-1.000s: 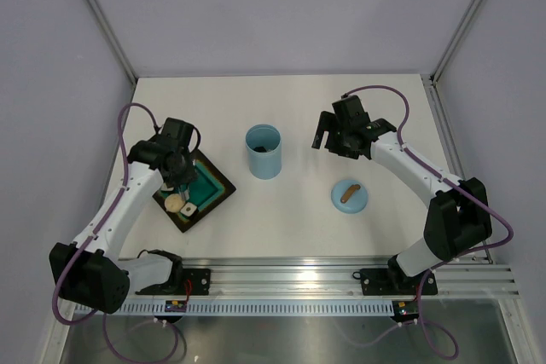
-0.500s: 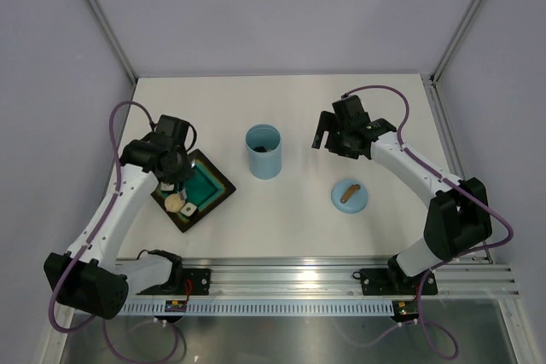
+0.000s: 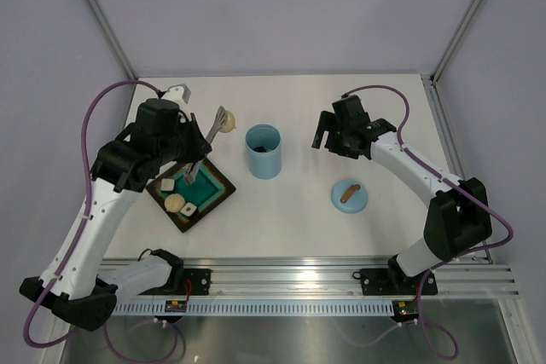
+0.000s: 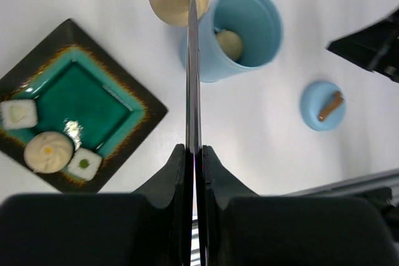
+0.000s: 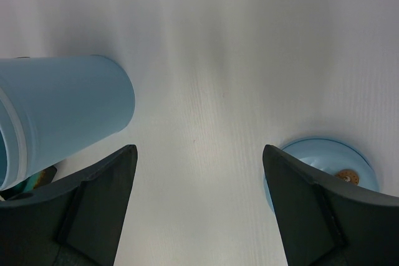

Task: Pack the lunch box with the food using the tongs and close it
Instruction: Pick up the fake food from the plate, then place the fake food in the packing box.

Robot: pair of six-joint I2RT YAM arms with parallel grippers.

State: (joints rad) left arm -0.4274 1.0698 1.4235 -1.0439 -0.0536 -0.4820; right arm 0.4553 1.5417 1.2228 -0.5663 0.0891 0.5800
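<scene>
Lunch box upright near the middle of the surface, top open, one pale round piece lying inside, seen from the left wrist. Matching blue lid flat on the surface to the right, well apart, brown handle up. Left claw pressed together on the tongs, raised above the dark square tray. Tongs' two arms squeezed nearly shut, pinching a beige disc at the far tip, up in the air just left of the lunch box rim, not over the opening. On the tray's teal inside, toward its left corner: a round beige bun between two white squares, close together. Right claw spread wide, pinching nothing, hanging above the bare surface between lunch box and lid, touching neither.
</scene>
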